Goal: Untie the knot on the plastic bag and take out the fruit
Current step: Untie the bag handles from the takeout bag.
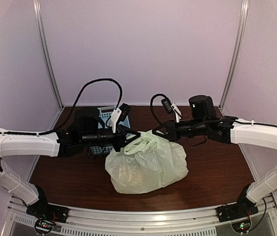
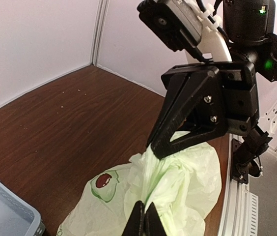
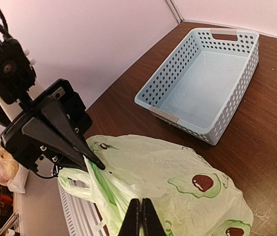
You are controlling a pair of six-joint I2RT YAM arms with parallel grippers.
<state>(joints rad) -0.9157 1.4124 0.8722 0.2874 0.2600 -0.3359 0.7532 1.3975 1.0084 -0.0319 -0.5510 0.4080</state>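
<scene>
**Tightly pinched: plastic bag [image 1: 146, 164] held at its top by two claws**

Dark brown wood-grain worktop [image 1: 217, 162], walled on three sides by pale panels [image 1: 143, 49], carries the scene. The pale yellow-green plastic bag bulges near the middle of it, toward the near edge. Its base rests on the wood and its crinkled top is gathered up into a peak.

Behind it and to the left, close to the back wall, a light blue perforated basket [image 3: 202, 83] stands upright and apart from the bag. From above, the basket is largely hidden behind the left arm [image 1: 30, 142]. That arm and the right arm [image 1: 261, 132] reach inward over the worktop and meet above the bag.

The left claw [image 2: 144, 219] has its two fingers pressed together on a fold of the bag's gathered top. The right claw [image 3: 139, 219], fingers likewise closed with no gap, bites the same peak of plastic from the opposite side. Its tip is just beside the left one.

One loop handle [image 3: 77, 184] shows at the bag's side toward the near edge. Whether the knot sits between the two tips cannot be told. Small dark red round marks [image 3: 202, 183], ringed in green, dot the plastic. The fruit cannot be made out through it.
</scene>
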